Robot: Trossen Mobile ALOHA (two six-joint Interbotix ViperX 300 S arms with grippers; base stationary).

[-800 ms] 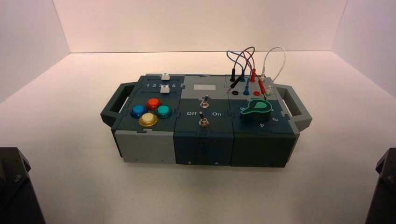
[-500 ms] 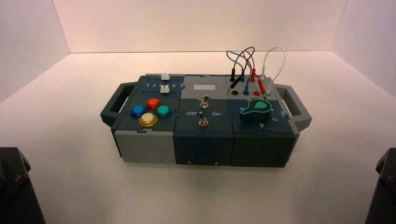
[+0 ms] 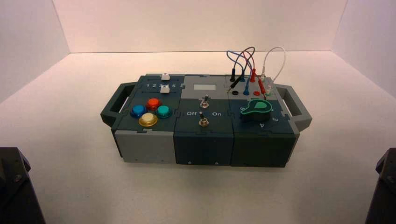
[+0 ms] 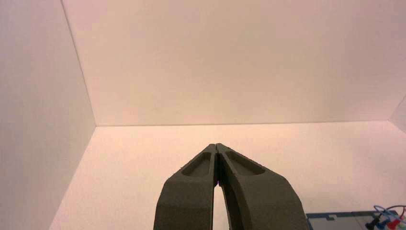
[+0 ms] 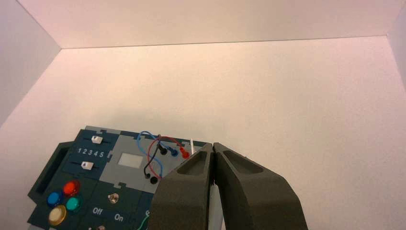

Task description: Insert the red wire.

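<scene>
Waiting at lower left, dark left gripper (image 4: 216, 146), tips pressed together, probably parked; looping thin red wire (image 3: 252, 58) at upper right, far plug seated, other leaning loose beside red socket (image 3: 256, 94), seemingly awaiting insertion; dark right gripper (image 5: 214, 145), lower right, pressed together.

Left gripper (image 4: 216, 145) parked, fingers closed together. Right gripper (image 5: 214, 144) likewise shut, its arm (image 3: 384, 186) moving.
</scene>
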